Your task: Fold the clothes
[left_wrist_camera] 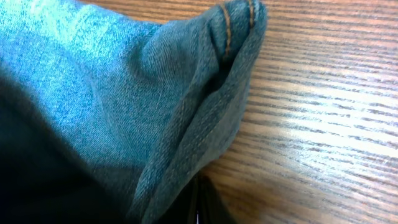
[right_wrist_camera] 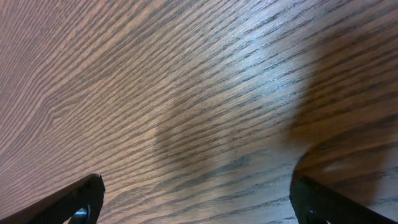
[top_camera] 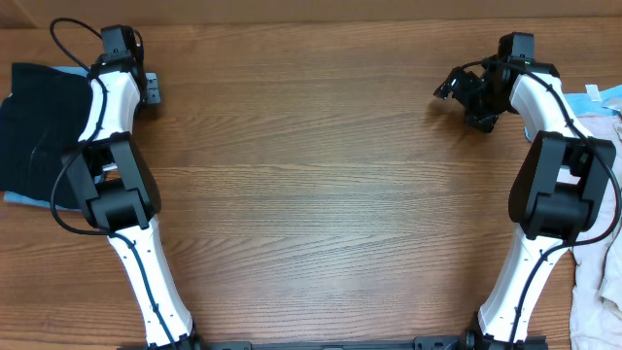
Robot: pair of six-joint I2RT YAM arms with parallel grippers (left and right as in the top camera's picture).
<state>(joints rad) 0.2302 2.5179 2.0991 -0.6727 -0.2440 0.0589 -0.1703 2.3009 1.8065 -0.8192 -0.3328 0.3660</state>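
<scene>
Overhead view: my two arms stand at opposite ends of the wooden table (top_camera: pixel 330 194). My left gripper (top_camera: pixel 151 89) is by the far left corner and my right gripper (top_camera: pixel 465 97) is near the far right corner.

Left edge, from above: a dark garment (top_camera: pixel 39 126) lies folded there, with strips of light blue showing from under it at its far and near sides.

Left wrist view: only here does that blue read as denim. The jeans (left_wrist_camera: pixel 124 93) fill the left of the frame, and a hem corner with orange stitching (left_wrist_camera: pixel 236 18) rests on the wood. Dark cloth covers the lower left of the frame.

My left gripper: only a dark sliver of it shows at the bottom edge of its own camera, just beside the denim fold. Its jaws are together.

My right gripper: its own camera shows bare wood grain and one fingertip (right_wrist_camera: pixel 81 199) in each lower corner of the frame. The jaws are spread wide with nothing between them.

Right edge, from above only: a heap of pale clothes (top_camera: pixel 598 272) lies along it, with a light blue piece (top_camera: pixel 595 93) at its far end, beside my right arm.
</scene>
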